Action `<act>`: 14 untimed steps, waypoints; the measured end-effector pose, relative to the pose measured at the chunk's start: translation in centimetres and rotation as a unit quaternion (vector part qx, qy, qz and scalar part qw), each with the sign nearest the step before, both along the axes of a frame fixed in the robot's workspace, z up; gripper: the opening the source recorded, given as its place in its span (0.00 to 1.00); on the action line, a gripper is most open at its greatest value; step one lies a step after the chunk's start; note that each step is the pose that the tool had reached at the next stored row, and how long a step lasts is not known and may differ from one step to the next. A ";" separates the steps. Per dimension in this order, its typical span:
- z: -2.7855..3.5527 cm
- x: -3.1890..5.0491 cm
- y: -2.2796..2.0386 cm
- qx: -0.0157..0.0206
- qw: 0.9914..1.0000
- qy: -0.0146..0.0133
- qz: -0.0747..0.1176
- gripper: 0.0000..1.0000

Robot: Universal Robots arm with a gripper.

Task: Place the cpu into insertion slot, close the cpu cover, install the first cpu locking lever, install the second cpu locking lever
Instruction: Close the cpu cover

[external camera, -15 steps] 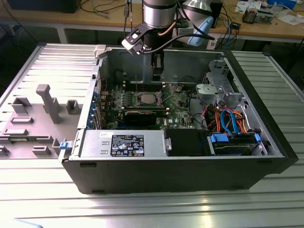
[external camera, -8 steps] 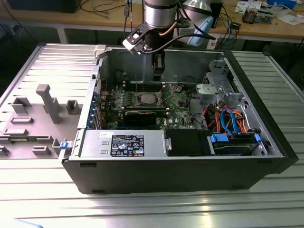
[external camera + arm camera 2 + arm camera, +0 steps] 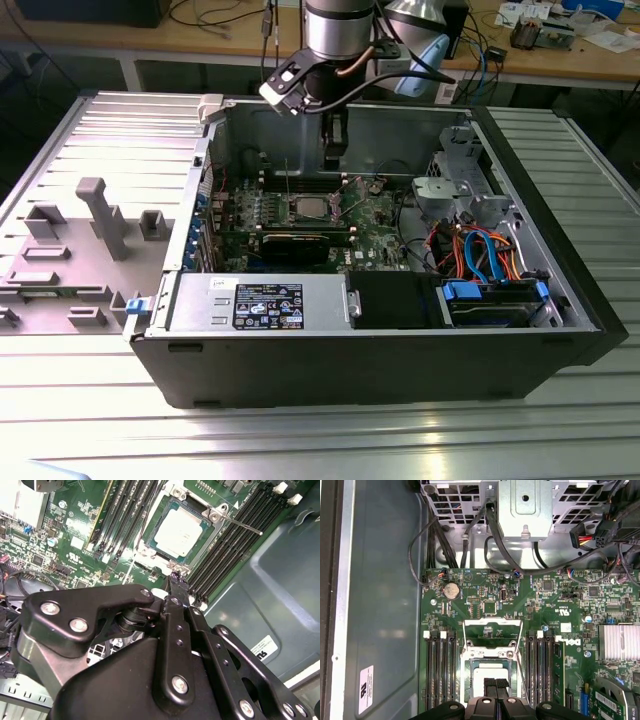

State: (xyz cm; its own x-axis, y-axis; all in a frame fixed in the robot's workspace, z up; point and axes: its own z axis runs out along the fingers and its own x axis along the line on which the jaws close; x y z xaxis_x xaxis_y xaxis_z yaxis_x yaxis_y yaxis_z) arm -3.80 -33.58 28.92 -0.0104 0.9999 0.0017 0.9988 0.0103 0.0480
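The cpu (image 3: 179,531), a silver-topped square chip, lies flat in the insertion slot (image 3: 212,516) on the green motherboard (image 3: 75,535). In the first wrist view the cpu cover (image 3: 492,622), a thin metal frame with a window, stands swung up and open beyond the slot (image 3: 466,672). A thin locking lever (image 3: 244,526) sticks out free beside the slot. My gripper (image 3: 175,577) hangs just above the slot's near edge with its black fingers (image 3: 490,685) pressed together and nothing between them. In the exterior view the gripper (image 3: 334,160) reaches down into the open case above the slot (image 3: 310,207).
Long black memory slots (image 3: 440,665) flank the socket on both sides. A drive cage (image 3: 455,185) and coloured cables (image 3: 480,250) fill the case toward the exterior view's right; the power supply (image 3: 260,300) lies along the front. A heatsink (image 3: 620,642) sits near the socket.
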 end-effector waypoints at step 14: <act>-0.03 0.63 0.01 0.000 1.000 0.000 0.000 0.11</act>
State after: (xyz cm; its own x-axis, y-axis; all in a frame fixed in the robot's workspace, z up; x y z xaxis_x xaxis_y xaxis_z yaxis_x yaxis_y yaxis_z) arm -3.17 -33.56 28.89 -0.0103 0.9999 0.0014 0.9988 0.0103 0.0480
